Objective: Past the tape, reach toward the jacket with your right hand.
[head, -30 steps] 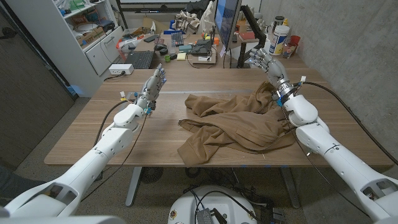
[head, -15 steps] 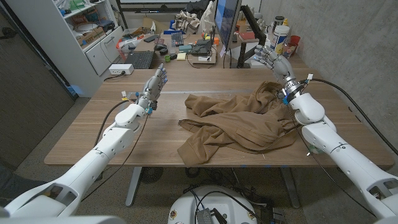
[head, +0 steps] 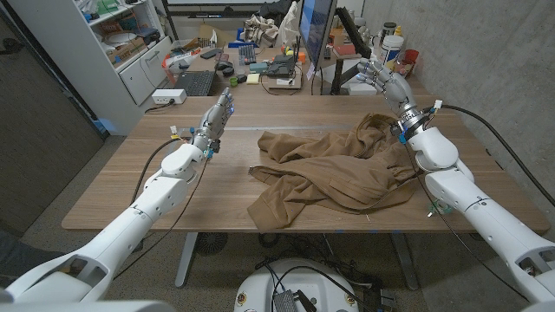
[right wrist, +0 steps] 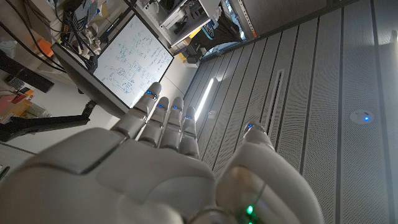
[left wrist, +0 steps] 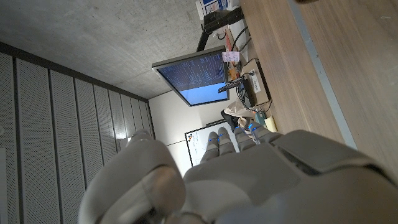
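Right robot hand (head: 388, 84) of mine hangs with fingers spread and holding nothing above the far right of the wooden surface (head: 173, 186), just beyond the crumpled brown jacket (head: 334, 173) lying mid-surface in the head view, while my right wrist view shows its fingers (right wrist: 163, 118) extended and apart.

Both arms reach forward, left hand (head: 216, 119) and right hand (head: 388, 85) raised, fingers extended, holding nothing.
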Tool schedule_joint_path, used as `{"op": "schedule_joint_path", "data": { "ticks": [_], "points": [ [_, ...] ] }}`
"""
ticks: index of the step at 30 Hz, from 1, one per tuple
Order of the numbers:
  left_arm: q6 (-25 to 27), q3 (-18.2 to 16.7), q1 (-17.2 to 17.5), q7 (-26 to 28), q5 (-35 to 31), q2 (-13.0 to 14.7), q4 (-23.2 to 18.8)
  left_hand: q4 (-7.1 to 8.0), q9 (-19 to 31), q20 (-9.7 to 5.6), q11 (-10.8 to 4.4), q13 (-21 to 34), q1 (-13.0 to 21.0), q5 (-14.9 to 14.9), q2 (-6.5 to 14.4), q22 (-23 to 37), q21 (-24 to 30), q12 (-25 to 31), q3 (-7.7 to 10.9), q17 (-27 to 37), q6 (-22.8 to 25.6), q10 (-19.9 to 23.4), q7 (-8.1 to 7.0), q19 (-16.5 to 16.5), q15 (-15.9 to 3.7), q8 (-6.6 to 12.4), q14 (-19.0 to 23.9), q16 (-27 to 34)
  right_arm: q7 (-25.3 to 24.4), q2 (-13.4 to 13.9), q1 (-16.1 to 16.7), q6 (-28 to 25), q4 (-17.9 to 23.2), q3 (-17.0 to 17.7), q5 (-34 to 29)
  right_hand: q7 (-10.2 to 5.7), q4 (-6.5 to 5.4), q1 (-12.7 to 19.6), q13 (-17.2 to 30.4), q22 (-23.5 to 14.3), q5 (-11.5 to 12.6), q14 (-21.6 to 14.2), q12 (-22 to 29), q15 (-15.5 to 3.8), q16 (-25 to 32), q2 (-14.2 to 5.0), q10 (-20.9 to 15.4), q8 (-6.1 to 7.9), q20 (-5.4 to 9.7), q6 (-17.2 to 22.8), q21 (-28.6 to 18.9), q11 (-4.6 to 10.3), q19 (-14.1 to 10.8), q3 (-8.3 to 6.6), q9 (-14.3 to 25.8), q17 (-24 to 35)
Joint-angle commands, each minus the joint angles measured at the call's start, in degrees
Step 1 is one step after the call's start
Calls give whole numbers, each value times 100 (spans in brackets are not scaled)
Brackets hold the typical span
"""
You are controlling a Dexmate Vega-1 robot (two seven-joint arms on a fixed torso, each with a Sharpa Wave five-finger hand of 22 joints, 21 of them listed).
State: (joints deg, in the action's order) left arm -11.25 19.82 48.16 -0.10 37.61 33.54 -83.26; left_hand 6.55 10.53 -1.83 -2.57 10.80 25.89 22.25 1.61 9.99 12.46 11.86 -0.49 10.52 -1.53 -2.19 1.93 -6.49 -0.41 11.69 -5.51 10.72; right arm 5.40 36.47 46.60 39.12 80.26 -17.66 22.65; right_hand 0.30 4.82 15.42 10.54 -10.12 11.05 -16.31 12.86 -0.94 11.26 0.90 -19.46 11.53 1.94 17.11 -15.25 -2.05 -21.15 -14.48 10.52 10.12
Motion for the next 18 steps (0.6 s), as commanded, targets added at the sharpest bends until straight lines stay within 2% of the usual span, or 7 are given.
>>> {"op": "schedule_joint_path", "data": {
  "ticks": [1, 5, 14, 18],
  "points": [
    [70, 48, -53, 10, -137, 80, -12, 14, 11, -108, -29, 9, -6, 19, 49, 34, -23, -13, -36, 14, 13, -18, -36, -50, -19, -21, -40, 12, -234, 89, 58, 151, 140, 84, -419, 4, 46, 16, 10, -12, 54, -67, 36, 4, 17, 53, -79, 21, -26, 69, 12, 10, -49, -13, 28, 19],
    [44, 74, -116, -59, -137, 47, 70, 12, 11, -105, -11, 9, -3, 18, 53, 34, -28, -21, -42, 14, 10, -38, -36, -52, -21, -23, -56, 7, -393, 136, 82, 163, 236, 114, -719, -7, 53, 18, 10, -12, 58, -74, 38, -2, 14, 66, -93, 22, -18, 78, 17, 19, -62, -5, 29, 20],
    [12, 91, -202, -195, -84, -1, 214, 9, 11, -97, -11, 9, 1, 17, 59, 35, -42, -28, -54, 14, 15, -58, -42, -70, -20, -25, -66, 4, -564, 182, 125, 154, 339, 157, -973, -42, 58, 11, 11, -12, 69, -92, 40, -7, 10, 89, -116, 18, -11, 86, 32, 21, -77, 12, 30, 24],
    [9, 84, -221, -214, -71, -3, 236, 9, 11, -99, -9, 9, 1, 16, 61, 35, -48, -27, -59, 14, 16, -57, -43, -79, -17, -25, -76, 1, -849, 227, 212, 106, 487, 233, -1404, -77, 56, -5, 11, -13, 78, -120, 47, -68, 13, 105, -148, 19, -12, 104, 47, 32, -84, 29, 32, 28]
  ]
}}
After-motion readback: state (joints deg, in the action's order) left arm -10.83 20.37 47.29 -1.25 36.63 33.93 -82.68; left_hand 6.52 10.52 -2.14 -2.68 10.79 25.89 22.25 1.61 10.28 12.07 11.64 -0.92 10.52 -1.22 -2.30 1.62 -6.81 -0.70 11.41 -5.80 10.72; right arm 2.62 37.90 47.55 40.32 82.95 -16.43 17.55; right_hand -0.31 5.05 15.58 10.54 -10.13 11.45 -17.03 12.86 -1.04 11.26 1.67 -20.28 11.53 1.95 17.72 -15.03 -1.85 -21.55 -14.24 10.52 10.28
